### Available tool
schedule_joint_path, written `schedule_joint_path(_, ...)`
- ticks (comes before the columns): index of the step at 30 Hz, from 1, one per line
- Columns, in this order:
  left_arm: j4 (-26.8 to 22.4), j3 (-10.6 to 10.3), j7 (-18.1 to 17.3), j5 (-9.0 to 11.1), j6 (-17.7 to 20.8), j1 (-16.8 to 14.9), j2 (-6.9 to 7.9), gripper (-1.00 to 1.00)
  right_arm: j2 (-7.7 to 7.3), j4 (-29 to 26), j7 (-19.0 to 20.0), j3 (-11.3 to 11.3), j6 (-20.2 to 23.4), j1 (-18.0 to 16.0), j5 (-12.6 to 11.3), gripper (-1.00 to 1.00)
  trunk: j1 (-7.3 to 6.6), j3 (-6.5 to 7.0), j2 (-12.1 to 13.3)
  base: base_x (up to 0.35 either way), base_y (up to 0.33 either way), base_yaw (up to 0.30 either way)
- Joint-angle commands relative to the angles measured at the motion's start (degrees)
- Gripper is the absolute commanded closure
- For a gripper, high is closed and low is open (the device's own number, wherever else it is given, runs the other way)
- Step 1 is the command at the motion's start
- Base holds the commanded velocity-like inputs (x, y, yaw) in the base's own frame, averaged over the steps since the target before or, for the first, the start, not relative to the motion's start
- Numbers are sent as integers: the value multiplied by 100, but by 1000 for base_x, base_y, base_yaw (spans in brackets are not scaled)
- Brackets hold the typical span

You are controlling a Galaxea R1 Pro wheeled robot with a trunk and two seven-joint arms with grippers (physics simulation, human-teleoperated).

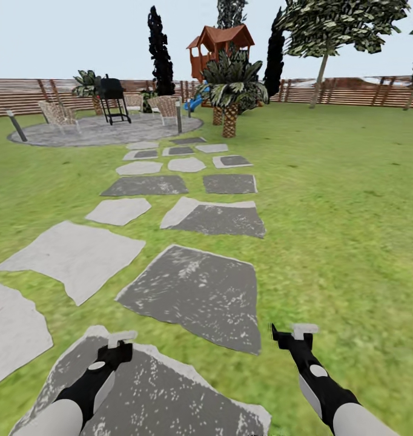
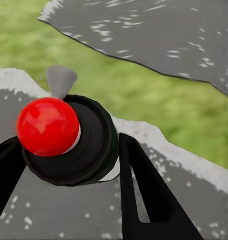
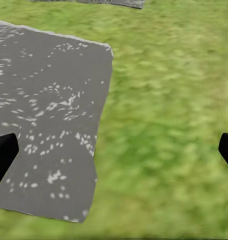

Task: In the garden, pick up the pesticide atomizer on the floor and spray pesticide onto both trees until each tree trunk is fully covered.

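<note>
Both arms low, forward, right claw point(image 3: 114, 150) seemingly spread

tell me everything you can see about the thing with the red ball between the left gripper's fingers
The object is a black round disc-like body topped by a glossy red ball, with a small pale grey tab sticking out behind it. It looks like smooth plastic. It sits between the left gripper's two black fingers, above a grey stone paving slab. Whether the fingers press on it is unclear.

Both arms point(image 1: 79, 393) have pale grey sleeves, black wrists with grey oval insets, and black fingers point(image 2: 144, 195).
</note>
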Motion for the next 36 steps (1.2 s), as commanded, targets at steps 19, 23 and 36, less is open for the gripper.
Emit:
schedule_joint_path(19,-5,8,119,4,-10,45,9,100,0,1,2,0,3,4,-9,-100,-198,162,363,0,0,-300)
schedule_joint_path(23,-8,-3,240,6,-16,66,7,100,0,1,2,0,1,4,-9,-100,-198,162,363,0,0,-300)
schedule_joint_path(36,-9,-35,256,0,-20,71,-9,100,13,5,2,0,3,-1,-9,-100,-198,162,363,0,-167,-292)
